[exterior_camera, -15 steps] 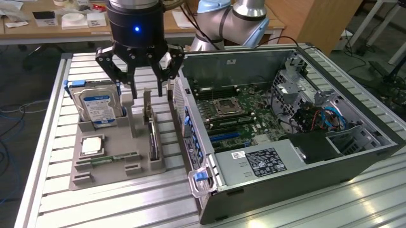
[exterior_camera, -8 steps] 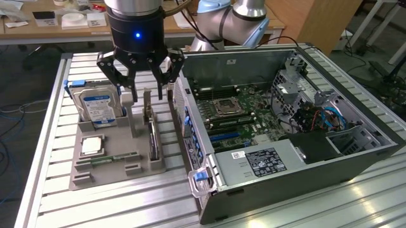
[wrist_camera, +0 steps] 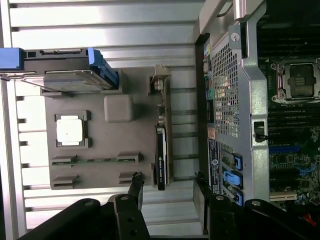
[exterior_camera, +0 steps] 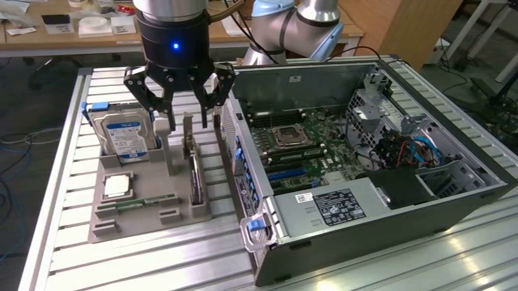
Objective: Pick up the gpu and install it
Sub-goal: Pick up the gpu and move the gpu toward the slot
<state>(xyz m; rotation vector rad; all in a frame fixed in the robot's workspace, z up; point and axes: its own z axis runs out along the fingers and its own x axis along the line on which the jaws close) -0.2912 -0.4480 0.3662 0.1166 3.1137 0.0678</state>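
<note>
Hovering at upper left of the exterior view, black linkage gripper (exterior_camera: 184, 121) spread wide, pinching nothing, over the gpu (exterior_camera: 195, 179), a thin flat black card with silvery bracket. Stood on edge in the grey moulded tray (exterior_camera: 142, 221), left of centre, presumably to leave both faces free for pinching. Counted: one gpu, one silver blue-labelled hard drive (exterior_camera: 125, 136), one square silver processor (exterior_camera: 117, 186), one green memory stick (exterior_camera: 150, 202), one dark computer case (exterior_camera: 364, 239) at right, opened for access.

Thin black gpu (exterior_camera: 194, 173) (wrist_camera: 161, 160) stands on edge in gray tray (exterior_camera: 145, 212).
</note>
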